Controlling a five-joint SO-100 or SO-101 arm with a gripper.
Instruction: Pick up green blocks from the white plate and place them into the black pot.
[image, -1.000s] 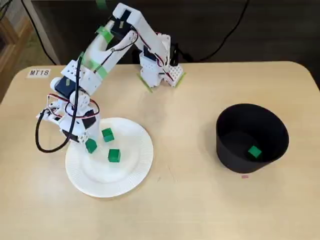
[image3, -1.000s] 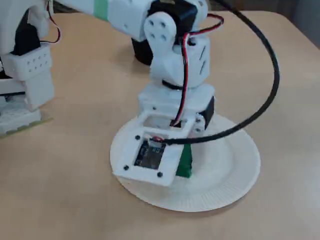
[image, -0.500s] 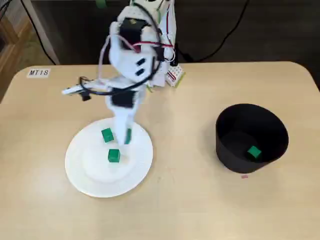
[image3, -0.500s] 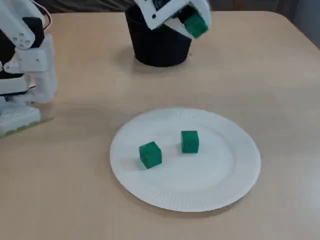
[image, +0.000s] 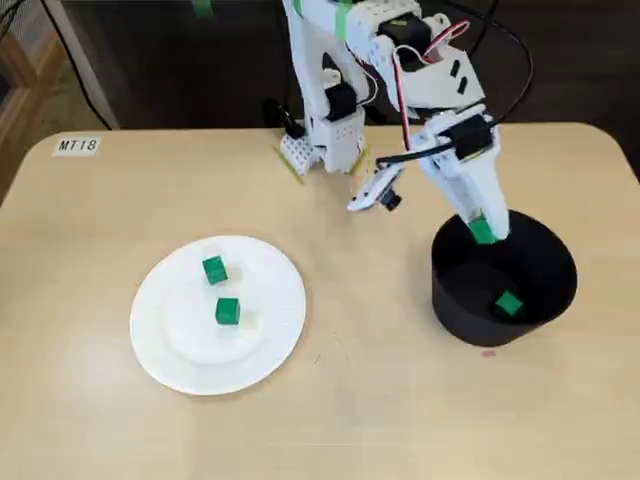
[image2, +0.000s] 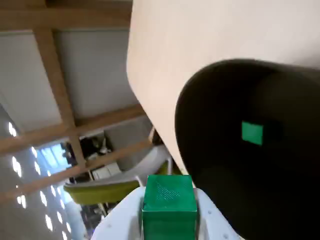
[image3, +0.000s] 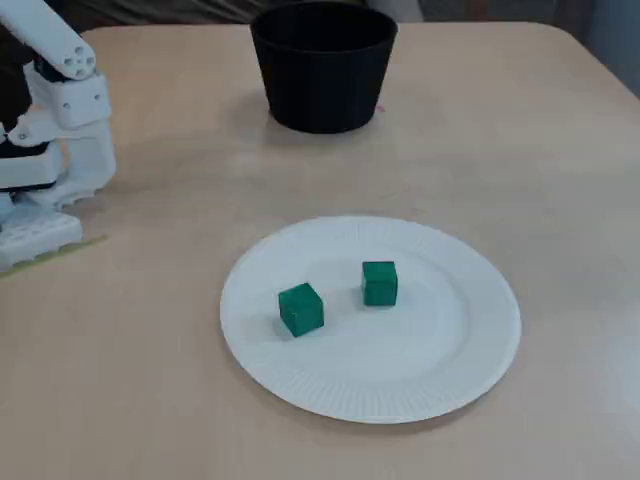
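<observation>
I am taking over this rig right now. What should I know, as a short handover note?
The gripper is shut on the held green block, over the black pot, near its rim.
Done: one dropped block lies inside the pot.
Left: release the held block into the pot, then fetch the upper block and the lower block, as the top fixed view shows them, from the white plate.

In a fixed view, two blocks (image: 214, 270) on plate (image: 180, 352) left, pot (image: 450, 305) right, block (image: 509, 303) inside, held block (image: 483, 231) above
</observation>
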